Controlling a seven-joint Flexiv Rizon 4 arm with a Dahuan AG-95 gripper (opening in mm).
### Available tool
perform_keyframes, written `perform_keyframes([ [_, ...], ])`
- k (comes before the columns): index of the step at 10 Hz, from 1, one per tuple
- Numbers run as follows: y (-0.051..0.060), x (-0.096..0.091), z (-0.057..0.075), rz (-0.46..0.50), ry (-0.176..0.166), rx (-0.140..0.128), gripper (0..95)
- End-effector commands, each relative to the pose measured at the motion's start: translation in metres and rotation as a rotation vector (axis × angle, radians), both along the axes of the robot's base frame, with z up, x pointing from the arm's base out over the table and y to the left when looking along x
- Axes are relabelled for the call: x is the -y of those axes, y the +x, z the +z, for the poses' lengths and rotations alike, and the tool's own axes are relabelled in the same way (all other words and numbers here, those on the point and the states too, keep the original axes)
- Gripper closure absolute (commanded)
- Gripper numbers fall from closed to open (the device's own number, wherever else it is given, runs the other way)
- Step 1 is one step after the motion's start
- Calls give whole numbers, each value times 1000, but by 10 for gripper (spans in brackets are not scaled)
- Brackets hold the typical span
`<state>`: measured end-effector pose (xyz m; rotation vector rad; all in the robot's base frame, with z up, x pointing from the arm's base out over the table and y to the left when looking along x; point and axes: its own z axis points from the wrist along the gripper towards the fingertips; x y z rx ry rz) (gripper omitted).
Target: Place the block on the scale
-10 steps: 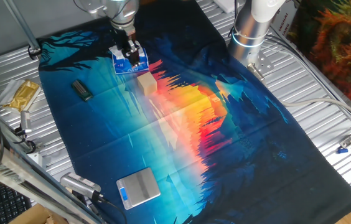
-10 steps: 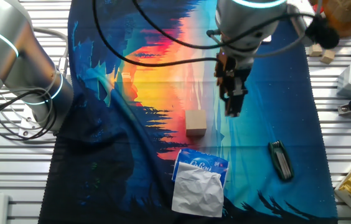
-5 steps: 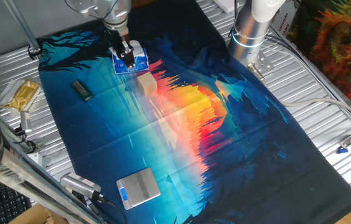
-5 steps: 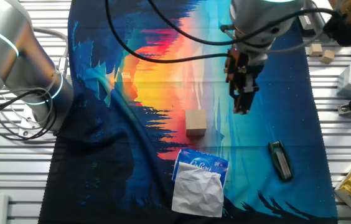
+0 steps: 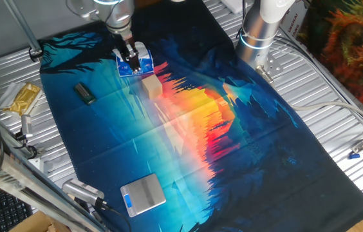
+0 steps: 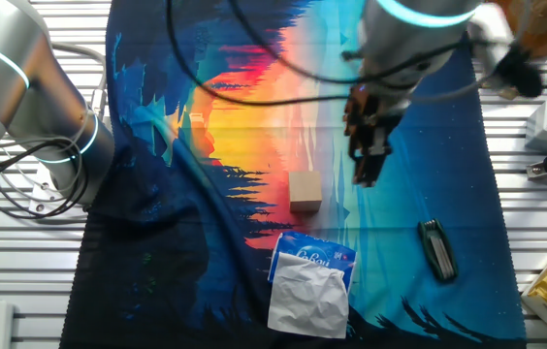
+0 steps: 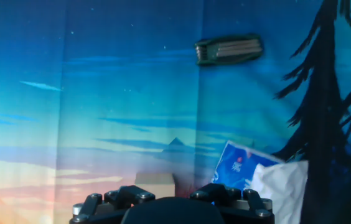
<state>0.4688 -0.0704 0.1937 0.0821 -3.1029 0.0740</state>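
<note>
Block [image 5: 151, 86], a plain light tan wooden cube, rests on the printed cloth [image 5: 188, 129] covering the table; nothing grips it, and it is well apart from the scale [image 5: 143, 194]. Reading one fixed view from left to right: a gold foil packet [image 5: 20, 98] lies on the bare slatted metal off the cloth's left edge; a small dark bar [image 5: 85, 93] lies on the blue part of the cloth; the gripper [image 5: 130, 60] hangs above the blue-and-white tissue packet [image 5: 134, 62]; the block sits just beside that packet, toward the orange area of the print. The scale, a flat silver square with a blue strip along one edge, lies at the near edge of the cloth with its platform bare. The arm's base column [image 5: 262, 29] stands at the far right corner of the cloth. In the other fixed view the block [image 6: 305, 191] sits left of the gripper [image 6: 366, 165], the tissue packet [image 6: 310, 281] lies near the block, and the dark bar [image 6: 436, 249] lies further right. In the hand view the block [image 7: 155, 185] shows just above the gripper housing, the packet [image 7: 259, 174] to its right, and the bar [image 7: 229, 50] at the top. The fingers are apart.
</note>
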Motion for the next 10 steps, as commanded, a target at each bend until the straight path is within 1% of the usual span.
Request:
perform_keyframes([
  [1, -1, -2, -23, -19, 15, -11, 190],
  [3, -2, -5, -39, -26, 17, -9, 190],
  [4, 1, -4, -44, -20, 20, -12, 190],
  [5, 4, -5, -47, -29, 29, -11, 190],
  [7, 10, -7, -52, -46, 29, -17, 190],
  [8, 10, -6, -55, -45, 28, -15, 190],
  [10, 5, -4, -64, -40, 29, -4, 190],
])
